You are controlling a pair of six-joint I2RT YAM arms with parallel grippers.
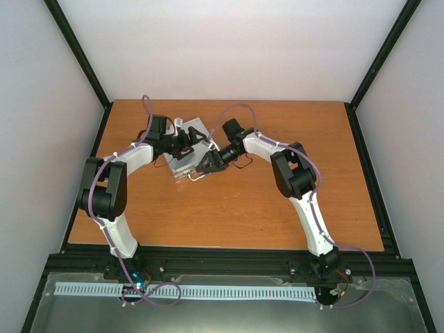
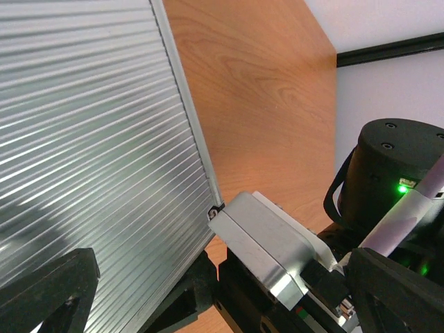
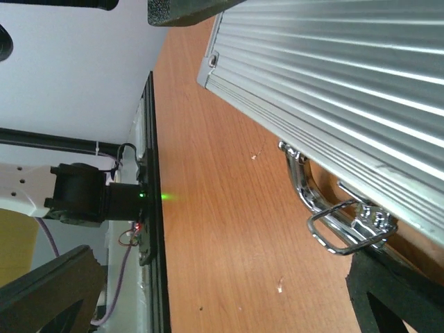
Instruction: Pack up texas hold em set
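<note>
Room: a small booth with plain white walls (image 1: 222,48) and black frame posts (image 1: 76,48) running up the corners.
Table (image 1: 277,208): an orange-brown wooden top filling the booth floor, with a black rail along its near edge.
Arms: the left arm (image 1: 111,187) and right arm (image 1: 298,173), white with black joints, rise from the near edge and bend inward towards one spot.
Case (image 1: 179,165): the silver metal case lies flat, left of centre and towards the back of the table. Its ribbed lid is down.
Left gripper (image 1: 184,142): hangs over the far part of the lid with its jaws spread wide and nothing between them. I cannot tell whether it touches the lid.
Right gripper (image 1: 207,165): sits at the near corner of the case, jaws just as wide and holding nothing.
Handle (image 3: 338,225): a chrome loop on the case's near edge, lying against the wood.
Done so far: the lid is shut, and no cards, chips or dice show outside the case, so the set looks packed.
Left to do: probably only fastening the catches. The pictures do not show whether they are latched.
</note>
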